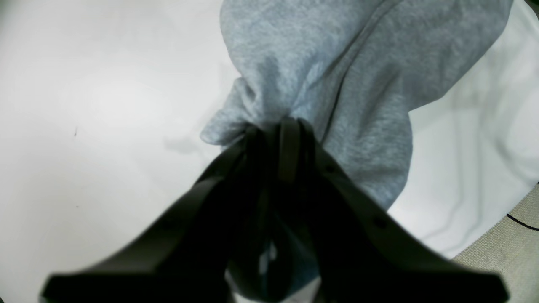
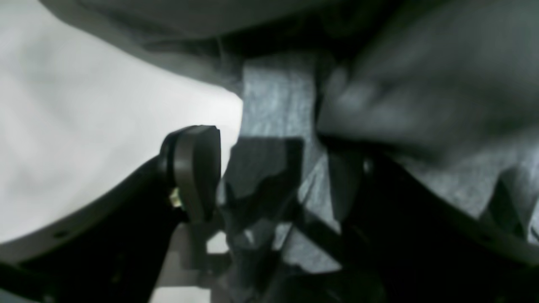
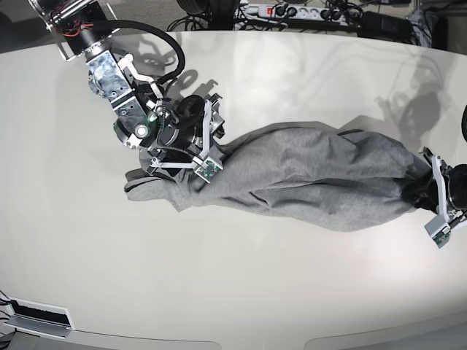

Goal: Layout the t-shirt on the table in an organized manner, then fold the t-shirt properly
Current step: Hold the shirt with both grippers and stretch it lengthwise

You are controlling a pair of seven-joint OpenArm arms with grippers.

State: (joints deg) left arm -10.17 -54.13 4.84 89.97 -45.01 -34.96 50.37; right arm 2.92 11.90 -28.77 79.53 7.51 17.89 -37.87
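The t-shirt [image 3: 306,179] lies bunched and stretched across the tabletop [image 3: 219,292] between my arms. My left jaws [image 1: 280,126] are pinched tight on one end of it. My right jaws [image 2: 269,160] stand wide apart over the other end, cloth between them, not gripped.

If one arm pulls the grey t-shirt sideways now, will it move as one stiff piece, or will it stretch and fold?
Probably floppy: the t-shirt lies in soft wrinkles, bunched where the left gripper pinches it. It would likely sag and stretch between grip points rather than move rigidly. On the glossy table it may slide easily, dragging loose folds behind.
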